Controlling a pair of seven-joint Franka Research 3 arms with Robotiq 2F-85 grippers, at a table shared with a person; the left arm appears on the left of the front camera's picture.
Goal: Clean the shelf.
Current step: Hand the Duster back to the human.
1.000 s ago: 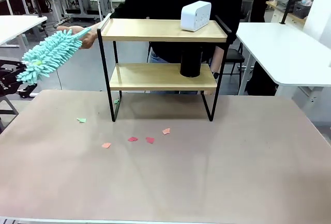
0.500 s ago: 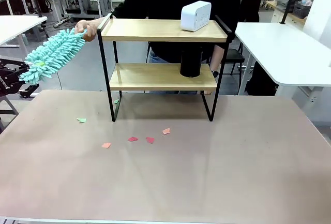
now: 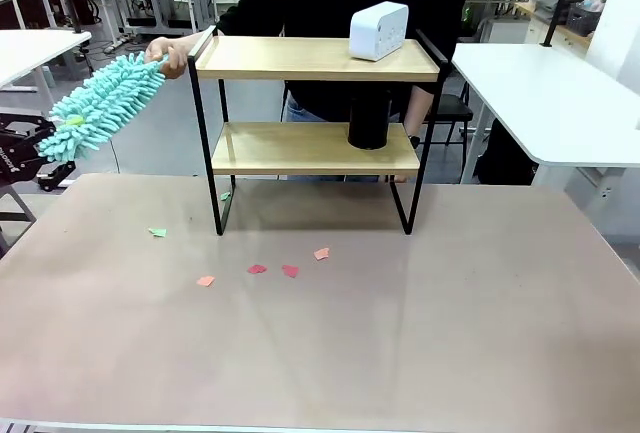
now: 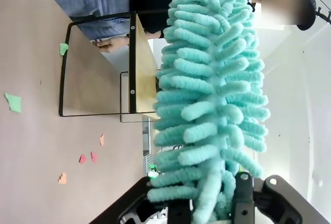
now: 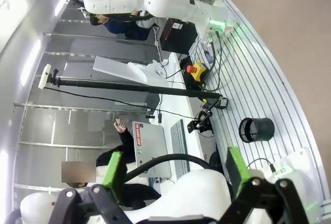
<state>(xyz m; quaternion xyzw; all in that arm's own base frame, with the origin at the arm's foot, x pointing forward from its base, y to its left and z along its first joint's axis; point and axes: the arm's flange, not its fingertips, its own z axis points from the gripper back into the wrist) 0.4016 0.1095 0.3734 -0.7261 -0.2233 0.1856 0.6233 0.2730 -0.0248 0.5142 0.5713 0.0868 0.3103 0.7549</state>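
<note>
The shelf [image 3: 315, 57] stands at the table's far middle, with two wooden boards in a black frame; it lies sideways in the left wrist view [image 4: 139, 63]. A white box [image 3: 378, 30] sits on its top board and a black cylinder [image 3: 369, 118] on the lower one. A fluffy teal duster [image 3: 100, 103] slants up from my left gripper [image 3: 35, 148] to a person's hand [image 3: 165, 53] at the shelf's top left corner. My left gripper [image 4: 209, 208] is opening around the duster's [image 4: 207, 89] end. My right gripper [image 5: 173, 163] stands open with nothing in it.
Paper scraps lie on the brown table [image 3: 450, 333] in front of the shelf: a green one [image 3: 157, 232], pink ones [image 3: 205, 280] [image 3: 321, 252] and red ones [image 3: 257, 269] [image 3: 290, 271]. A white table [image 3: 560, 103] stands at the right.
The person's hand has closed on the duster's handle end, and the duster slants much as before. My left gripper has stayed at the far left.
</note>
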